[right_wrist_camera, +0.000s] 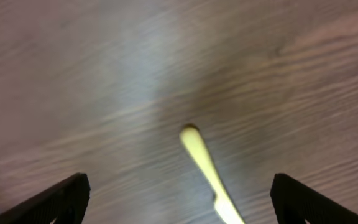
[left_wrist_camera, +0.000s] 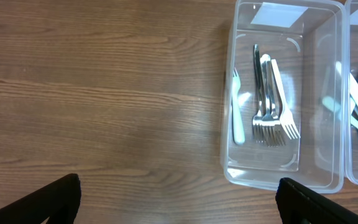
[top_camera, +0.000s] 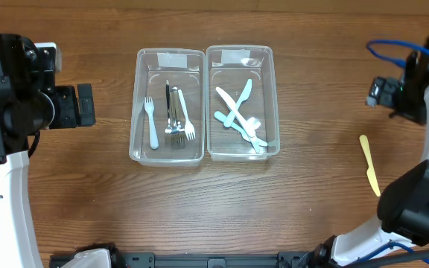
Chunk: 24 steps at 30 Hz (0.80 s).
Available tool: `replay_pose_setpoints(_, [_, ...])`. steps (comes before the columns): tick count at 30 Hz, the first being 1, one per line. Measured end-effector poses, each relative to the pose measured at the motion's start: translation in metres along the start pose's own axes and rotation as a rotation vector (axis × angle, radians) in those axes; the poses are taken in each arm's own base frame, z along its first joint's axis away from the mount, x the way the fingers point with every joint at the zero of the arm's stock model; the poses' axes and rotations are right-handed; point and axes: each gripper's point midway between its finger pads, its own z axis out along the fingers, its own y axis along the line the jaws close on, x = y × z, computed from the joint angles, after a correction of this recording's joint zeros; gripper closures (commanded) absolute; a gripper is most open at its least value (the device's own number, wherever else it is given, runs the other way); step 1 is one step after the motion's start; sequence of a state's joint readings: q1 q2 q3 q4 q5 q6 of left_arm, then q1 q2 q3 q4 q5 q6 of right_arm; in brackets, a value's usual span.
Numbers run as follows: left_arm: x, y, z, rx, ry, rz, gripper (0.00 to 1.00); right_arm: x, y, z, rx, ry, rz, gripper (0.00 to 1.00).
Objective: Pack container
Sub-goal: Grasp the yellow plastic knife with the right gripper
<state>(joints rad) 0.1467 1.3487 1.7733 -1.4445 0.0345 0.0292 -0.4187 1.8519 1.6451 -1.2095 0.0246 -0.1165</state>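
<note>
Left pincer [left_wrist_camera: 179, 200] hung open above bare table [left_wrist_camera: 104, 93], its two dark fingers [left_wrist_camera: 61, 198] spread wide and holding nothing. Ahead of it and off toward its right finger stood the fork container [left_wrist_camera: 227, 155], a clear plastic tub. Inside this tub, a light blue plastic fork [left_wrist_camera: 237, 118] lay along the wall nearest the pincer. Just beyond that fork were two metal forks [left_wrist_camera: 261, 93] and a white plastic fork [left_wrist_camera: 281, 93], lying close together with their tines pointing the same way. Farther out on the same side, touching or almost touching the first tub, stood the knife container [left_wrist_camera: 347, 168].

From overhead, the left pincer [top_camera: 86, 104] sat well apart from the fork container [top_camera: 134, 126]. The knife container [top_camera: 275, 104] held light blue and white plastic knives [top_camera: 236, 112] crossed over one another.

The right pincer [right_wrist_camera: 178, 196] was also open, its fingers [right_wrist_camera: 67, 199] wide apart and empty. A yellow plastic knife [right_wrist_camera: 207, 171] lay flat on the table ahead of it, between the two fingers and touching neither. Its rounded end pointed away from the pincer, and the wrist view was blurred. Seen from overhead, the right pincer [top_camera: 378, 91] was near the table's right edge. The yellow plastic knife [top_camera: 369, 175] lay outside both tubs, well apart from the knife container. A blue cable [top_camera: 393, 48] looped behind the right arm.
</note>
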Motion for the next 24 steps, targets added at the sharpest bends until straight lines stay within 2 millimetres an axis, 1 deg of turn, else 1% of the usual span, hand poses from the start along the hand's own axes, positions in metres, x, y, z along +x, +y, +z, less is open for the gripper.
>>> replay_pose_setpoints(3, [0.0, 0.0, 0.0, 0.0, 0.0, 0.0, 0.0, 0.014, -0.021, 0.029, -0.001, 0.025, 0.013, 0.04])
replay_pose_setpoints(5, [0.0, 0.0, 0.0, 0.0, 0.0, 0.0, 0.0, 0.021, -0.028, 0.041, -0.002, 0.036, 0.011, 0.04])
replay_pose_setpoints(7, [0.0, 0.0, 0.0, 0.0, 0.0, 0.0, 0.0, 0.024, -0.03, 0.05, -0.003, 0.031, -0.002, 0.03])
replay_pose_setpoints(10, [0.0, 0.0, 0.0, 0.0, 0.0, 0.0, 0.0, 0.033, -0.029, 0.064, -0.006, 0.043, -0.035, 0.04])
replay_pose_setpoints(18, [0.0, 0.0, 0.0, 0.0, 0.0, 0.0, 0.0, 0.044, -0.028, 0.087, -0.016, 0.079, -0.084, 0.04])
replay_pose_setpoints(20, [0.0, 0.0, 0.0, 0.0, 0.0, 0.0, 0.0, 0.05, -0.027, 0.097, -0.023, 0.115, -0.089, 0.04])
replay_pose_setpoints(22, [0.0, 0.0, 0.0, 0.0, 0.0, 0.0, 0.0, 0.056, -0.025, 0.113, -0.024, 0.158, -0.096, 0.04])
replay_pose_setpoints(24, [0.0, 0.0, 0.0, 0.0, 0.0, 0.0, 0.0, 0.059, -0.023, 0.119, -0.021, 0.175, -0.107, 0.04])
